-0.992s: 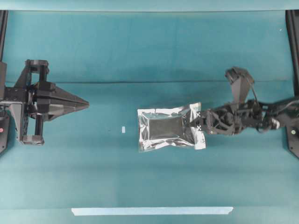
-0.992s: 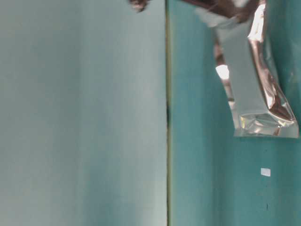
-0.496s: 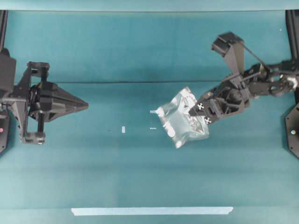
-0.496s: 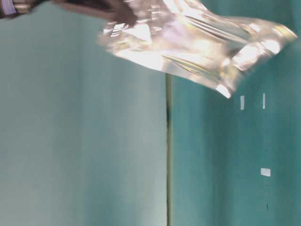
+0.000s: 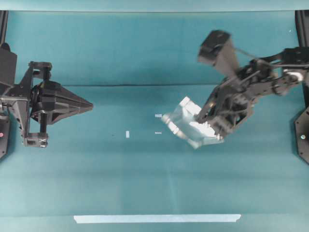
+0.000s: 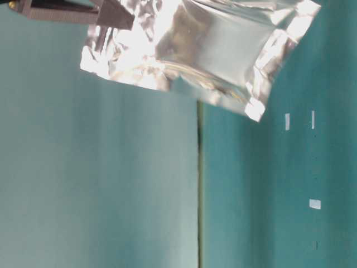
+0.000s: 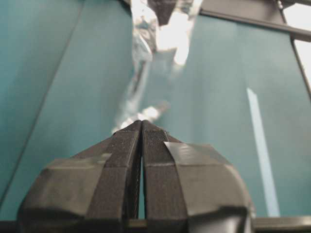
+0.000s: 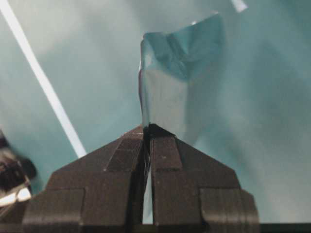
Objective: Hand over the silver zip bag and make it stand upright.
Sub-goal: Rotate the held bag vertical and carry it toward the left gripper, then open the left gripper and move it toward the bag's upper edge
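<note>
The silver zip bag (image 5: 185, 122) is a shiny crinkled foil pouch held off the teal table, right of centre, tilted with its free end towards the left. My right gripper (image 5: 204, 123) is shut on one edge of it; in the right wrist view the jaws (image 8: 148, 128) pinch the bag (image 8: 180, 82), which rises ahead of them. The bag fills the top of the table-level view (image 6: 212, 50). My left gripper (image 5: 90, 104) is shut and empty at the far left, pointing at the bag. The bag shows far ahead in the left wrist view (image 7: 146, 48), beyond the closed tips (image 7: 141, 123).
A pale tape strip (image 5: 157, 218) lies along the front edge. A tiny white scrap (image 5: 127, 134) and two small white marks (image 5: 158, 116) lie on the cloth between the grippers. A fold line (image 5: 145, 85) crosses the table.
The right gripper has lifted the bag from flat on the table, raised its arm and turned the bag. The two white marks came into view. The left arm has barely moved.
</note>
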Robot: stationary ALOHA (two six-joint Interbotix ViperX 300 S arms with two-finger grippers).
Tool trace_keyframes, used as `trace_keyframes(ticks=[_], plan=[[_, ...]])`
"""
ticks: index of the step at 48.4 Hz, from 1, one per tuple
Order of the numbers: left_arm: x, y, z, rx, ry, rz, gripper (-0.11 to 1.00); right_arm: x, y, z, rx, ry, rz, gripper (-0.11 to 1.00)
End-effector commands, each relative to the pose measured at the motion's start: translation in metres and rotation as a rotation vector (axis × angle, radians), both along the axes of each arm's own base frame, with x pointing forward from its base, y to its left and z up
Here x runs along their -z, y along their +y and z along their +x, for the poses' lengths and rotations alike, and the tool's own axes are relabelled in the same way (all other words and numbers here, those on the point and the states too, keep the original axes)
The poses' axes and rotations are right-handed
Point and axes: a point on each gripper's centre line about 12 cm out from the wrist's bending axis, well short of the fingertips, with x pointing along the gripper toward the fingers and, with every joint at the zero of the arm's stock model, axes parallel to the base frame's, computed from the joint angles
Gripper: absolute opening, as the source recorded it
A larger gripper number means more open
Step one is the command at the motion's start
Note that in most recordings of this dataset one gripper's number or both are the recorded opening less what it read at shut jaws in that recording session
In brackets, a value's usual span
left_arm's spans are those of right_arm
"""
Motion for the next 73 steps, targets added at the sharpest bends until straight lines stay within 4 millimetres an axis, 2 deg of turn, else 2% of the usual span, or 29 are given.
trace_keyframes(ticks=[1, 13, 21, 25, 30, 40, 43, 49, 73], plan=[[-0.013, 0.004, 0.003, -0.022, -0.037, -0.042, -0.01, -0.013, 0.01, 0.013, -0.077, -0.013, -0.027, 0.01], [-0.008, 0.005, 0.002, -0.036, -0.012, -0.09, -0.01, -0.017, 0.009, 0.035, -0.223, 0.094, -0.142, 0.01], [-0.008, 0.005, 0.002, -0.036, -0.013, -0.089, -0.01, -0.017, 0.005, 0.043, -0.322, 0.183, -0.239, 0.01], [-0.006, 0.005, 0.003, -0.036, -0.008, -0.09, 0.04, -0.013, 0.001, 0.048, -0.373, 0.225, -0.282, 0.01], [-0.002, 0.005, 0.004, -0.037, 0.005, -0.092, 0.25, -0.011, -0.002, 0.053, -0.417, 0.239, -0.32, 0.01], [0.016, 0.006, 0.008, -0.031, 0.068, -0.054, 0.84, -0.004, -0.005, 0.062, -0.528, 0.272, -0.453, 0.01], [0.02, 0.006, 0.009, -0.027, 0.081, -0.035, 0.94, -0.004, -0.005, 0.064, -0.551, 0.275, -0.476, 0.01], [0.022, 0.006, 0.011, -0.02, 0.087, -0.008, 0.84, -0.001, -0.006, 0.069, -0.585, 0.278, -0.496, 0.01], [0.033, 0.006, 0.01, -0.022, 0.116, -0.014, 0.87, -0.001, -0.008, 0.09, -0.612, 0.249, -0.527, 0.01]])
